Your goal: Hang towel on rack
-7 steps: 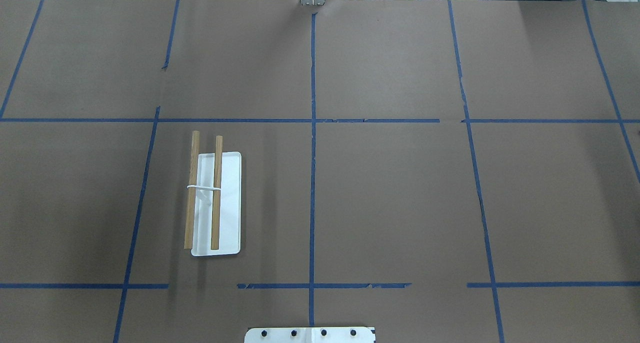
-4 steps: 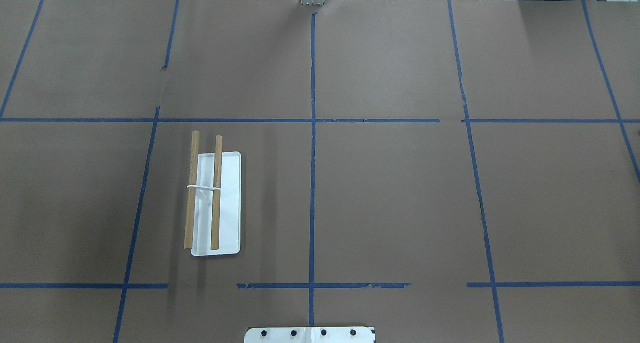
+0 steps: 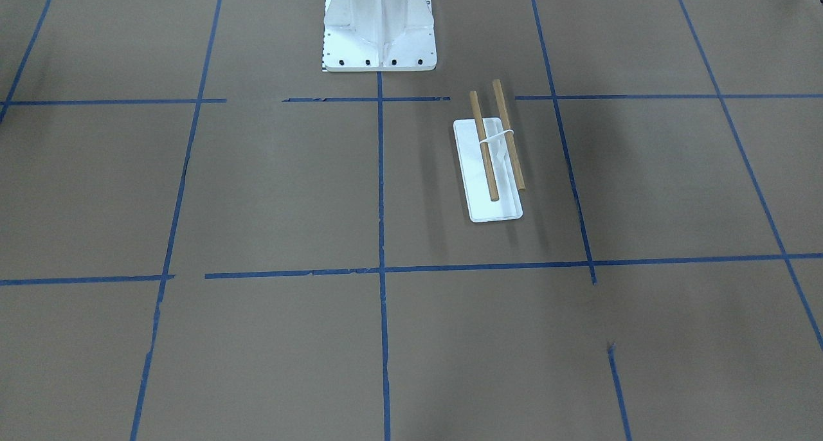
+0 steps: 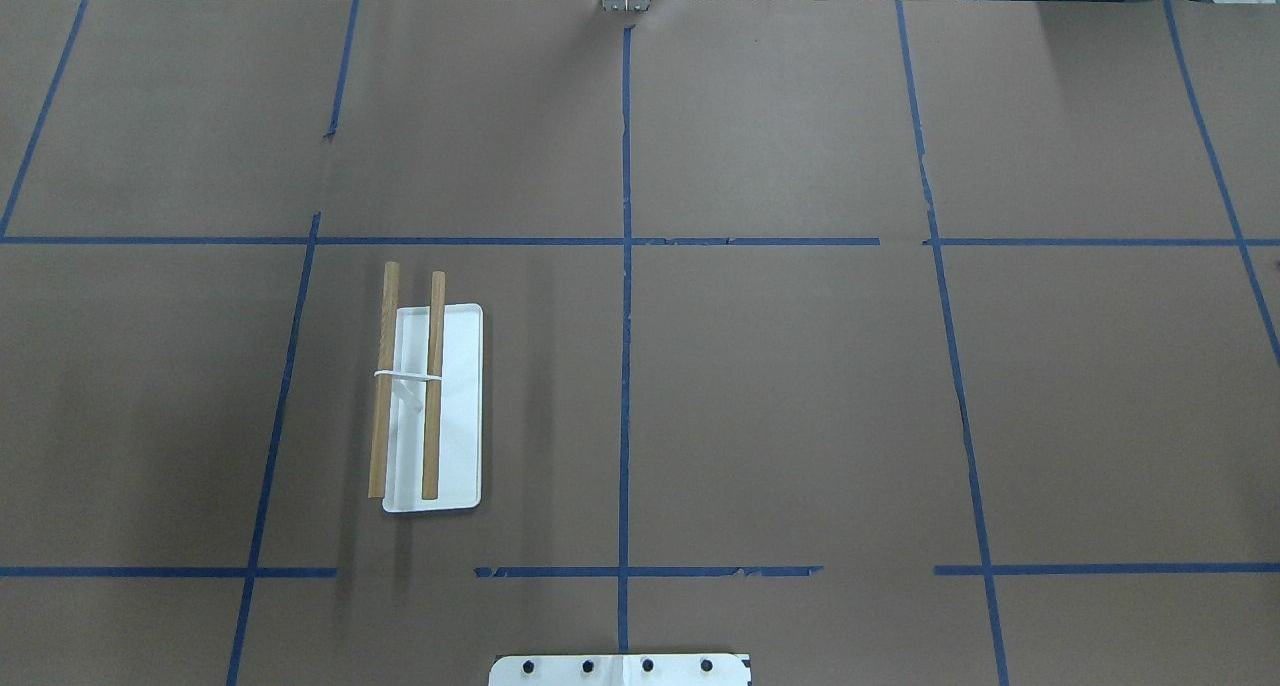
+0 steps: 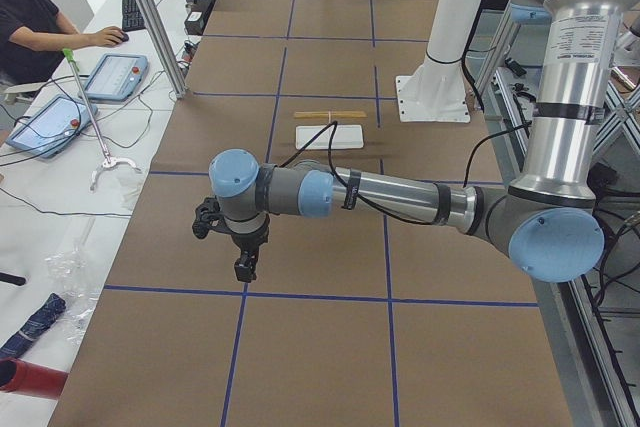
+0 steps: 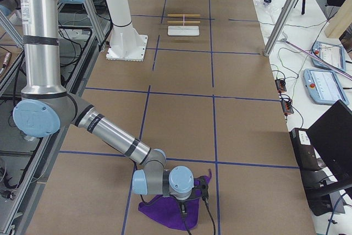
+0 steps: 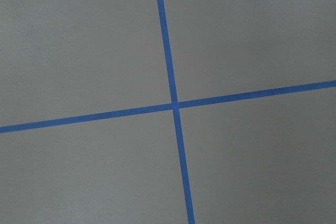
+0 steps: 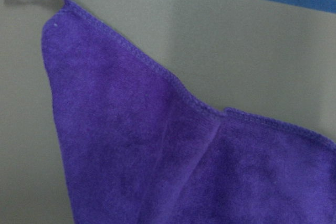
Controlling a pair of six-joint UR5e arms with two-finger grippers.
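The rack (image 4: 460, 406) stands left of the table's middle: a flat white base with two parallel wooden rods; it also shows in the front view (image 3: 495, 203). Nothing hangs on it. The purple towel (image 6: 165, 210) lies crumpled on the table at the robot's far right end. My right gripper (image 6: 183, 208) points down right over it; the right wrist view shows only the towel (image 8: 157, 156), no fingers, so I cannot tell its state. My left gripper (image 5: 245, 267) hangs over bare table at the far left end; I cannot tell whether it is open or shut.
The large white pedestal (image 3: 379, 29) stands at the robot's side of the table. Blue tape lines (image 7: 173, 103) grid the brown paper. An operator (image 5: 30, 17), teach pendants and aluminium posts stand along the far side.
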